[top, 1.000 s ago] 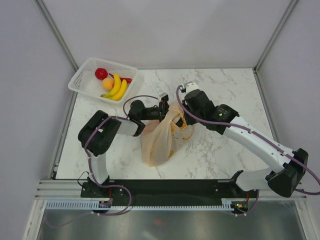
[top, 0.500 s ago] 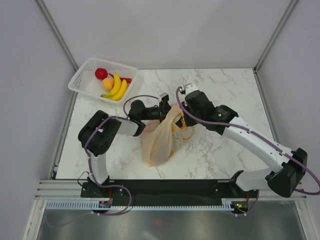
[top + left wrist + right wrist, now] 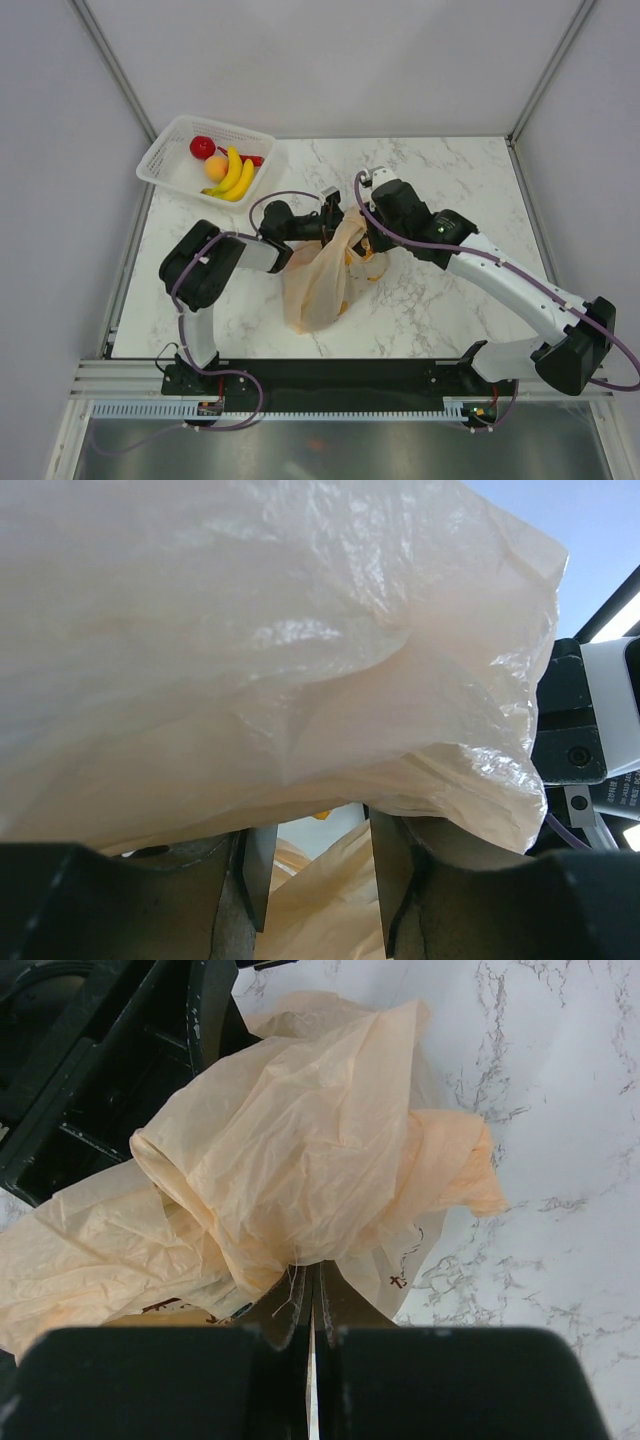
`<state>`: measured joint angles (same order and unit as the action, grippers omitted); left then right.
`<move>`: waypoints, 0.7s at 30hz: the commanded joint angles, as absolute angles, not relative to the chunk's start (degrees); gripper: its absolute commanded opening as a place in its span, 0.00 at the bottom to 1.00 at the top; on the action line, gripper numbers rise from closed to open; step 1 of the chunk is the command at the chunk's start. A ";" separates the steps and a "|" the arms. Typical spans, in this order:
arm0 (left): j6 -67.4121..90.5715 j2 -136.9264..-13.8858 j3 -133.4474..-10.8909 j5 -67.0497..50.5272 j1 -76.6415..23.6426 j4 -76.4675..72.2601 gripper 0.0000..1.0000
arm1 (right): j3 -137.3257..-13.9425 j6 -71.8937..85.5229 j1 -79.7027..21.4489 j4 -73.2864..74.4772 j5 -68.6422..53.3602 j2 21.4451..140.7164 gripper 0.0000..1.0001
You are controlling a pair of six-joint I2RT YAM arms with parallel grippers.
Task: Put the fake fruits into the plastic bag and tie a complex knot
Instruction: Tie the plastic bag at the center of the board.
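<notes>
1. Right gripper [image 3: 310, 1295]: jaws together, clamped on a gathered fold of the bag [image 3: 290, 1150]. The film fans out from the pinch.
2. Left gripper [image 3: 322, 850]: jaws apart, with a clear gap between them. Bag film drapes across the fingertips [image 3: 255, 855]; I see no pinch on it.
3. The bag lies mid-table [image 3: 450, 180] between the 2 grippers, its top lifted and its body slumped toward the near edge. No knot shows. Orange patches show through the film; I cannot tell fruit from print.
4. 5 fruits sit in the basket [image 3: 165, 165] at the far left corner, well apart from the bag: apple [image 3: 202, 147], bananas [image 3: 233, 173], peach [image 3: 216, 167], chili [image 3: 255, 160].

Risks, as I judge them:
- The bag hangs from 1 pinch. A pull by the right arm could slip or tear the thin film, and the mouth would collapse.
- The left jaws could catch both walls when they close, sealing the mouth with fruits left outside.
- Both wrists work close together, so a wide swing risks contact.

Writing: small dark print sits on the bag near the right pinch, too small to read. The left wrist view shows a label on the right arm, also illegible. No brand is visible.
</notes>
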<state>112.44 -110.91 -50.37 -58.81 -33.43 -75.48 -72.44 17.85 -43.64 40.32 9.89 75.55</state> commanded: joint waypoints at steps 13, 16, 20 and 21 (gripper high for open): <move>112.59 -112.41 -52.21 -56.16 -34.98 -95.36 0.03 | -73.65 21.27 -44.03 34.98 3.08 72.51 0.00; 112.59 -111.97 -52.21 -56.42 -34.89 -95.36 0.02 | -73.74 20.48 -43.60 35.68 4.21 71.81 0.06; 112.76 -111.88 -51.86 -56.51 -34.72 -95.36 0.02 | -74.62 19.25 -42.63 39.18 8.87 70.58 0.20; 112.76 -111.88 -51.86 -56.60 -34.72 -95.36 0.02 | -74.88 18.73 -42.19 39.72 11.14 70.32 0.20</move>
<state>112.64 -111.92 -50.68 -58.57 -34.02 -76.75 -72.44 18.70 -42.50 40.99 9.41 72.95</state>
